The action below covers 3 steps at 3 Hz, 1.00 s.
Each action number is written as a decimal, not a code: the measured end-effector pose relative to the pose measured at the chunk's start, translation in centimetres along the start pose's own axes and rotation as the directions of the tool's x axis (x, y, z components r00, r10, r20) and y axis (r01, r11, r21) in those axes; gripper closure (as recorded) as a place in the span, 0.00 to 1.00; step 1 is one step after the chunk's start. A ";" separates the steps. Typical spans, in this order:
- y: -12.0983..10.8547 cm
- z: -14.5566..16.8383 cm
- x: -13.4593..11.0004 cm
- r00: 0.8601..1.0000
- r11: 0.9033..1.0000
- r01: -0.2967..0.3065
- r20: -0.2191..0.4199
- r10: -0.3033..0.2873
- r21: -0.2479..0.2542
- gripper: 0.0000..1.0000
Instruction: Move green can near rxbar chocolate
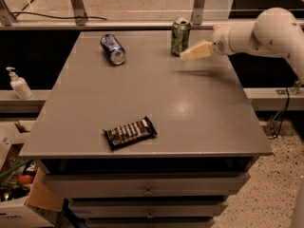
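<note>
Grey tabletop (204, 113) fills the middle of the frame. The green can (180, 36) stands upright at upper centre, by the far edge. The cream gripper (186, 55) reaches in from the upper right, just beside the can's lower right. Whether it is spread or closed, I cannot tell. The rxbar chocolate (130, 132) lies flat at lower left of centre, well apart from the can. This looks like the approach step. Next the gripper must close around the can.
</note>
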State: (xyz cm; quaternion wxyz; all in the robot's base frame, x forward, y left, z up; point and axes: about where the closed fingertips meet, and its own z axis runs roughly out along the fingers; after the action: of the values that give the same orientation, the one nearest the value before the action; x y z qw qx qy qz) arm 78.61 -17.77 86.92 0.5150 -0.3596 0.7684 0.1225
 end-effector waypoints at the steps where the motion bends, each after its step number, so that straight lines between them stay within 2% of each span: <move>1: -0.7 2.8 -1.3 0.997 0.998 -0.064 0.052 0.064 0.005 0.00; 2: -0.4 5.6 -2.0 0.991 0.993 -0.114 0.073 0.115 -0.006 0.00; 3: -0.8 7.9 -2.0 0.980 0.985 -0.172 0.101 0.173 -0.013 0.18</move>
State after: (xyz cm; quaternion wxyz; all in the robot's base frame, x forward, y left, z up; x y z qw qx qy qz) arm 85.09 -13.05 85.37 0.5402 -0.2859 0.7692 0.1864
